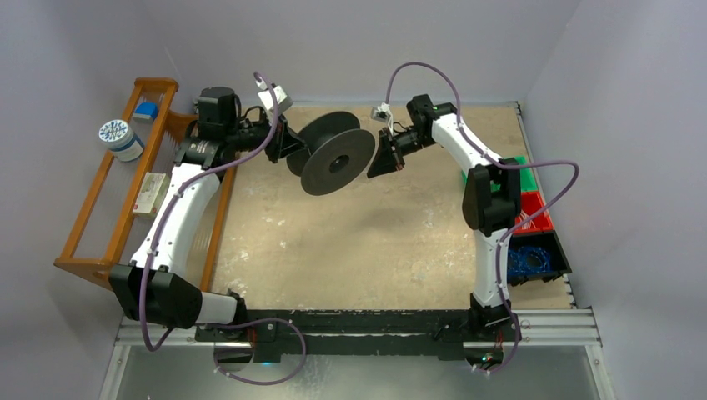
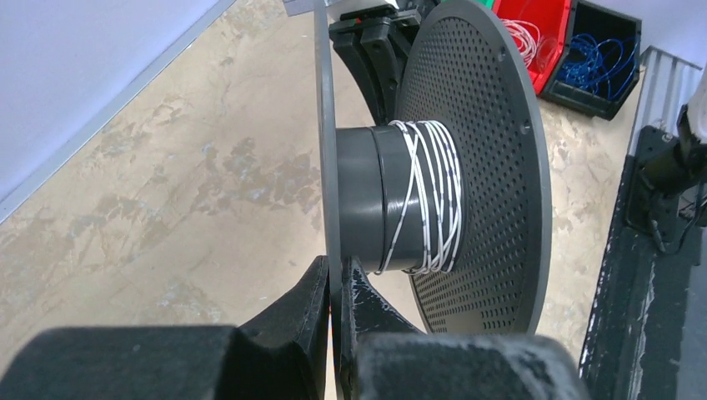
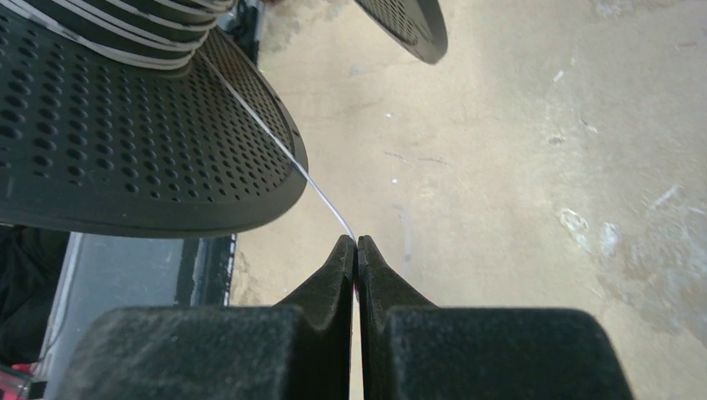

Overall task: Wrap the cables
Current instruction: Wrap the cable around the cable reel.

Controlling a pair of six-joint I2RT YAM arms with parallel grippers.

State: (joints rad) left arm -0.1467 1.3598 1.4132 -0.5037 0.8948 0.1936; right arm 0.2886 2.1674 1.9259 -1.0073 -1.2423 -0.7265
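Above the tan bench [image 1: 333,250], the left tool [image 2: 335,279] clamps a flange of the dark grey perforated plastic spool [image 2: 475,167] so the right tool [image 3: 356,247], pinched shut on the thin whitish cable [image 3: 288,158] leaving its part-wound hub, can tension each turn.

Matt grey perforated plastic spool [image 2: 475,167], smooth white cable [image 2: 431,204], scuffed beige tabletop [image 2: 167,192], varnished wooden rack [image 1: 155,85].

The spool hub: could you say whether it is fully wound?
Partly wound: white cable covers one end of the hub; rest bare.
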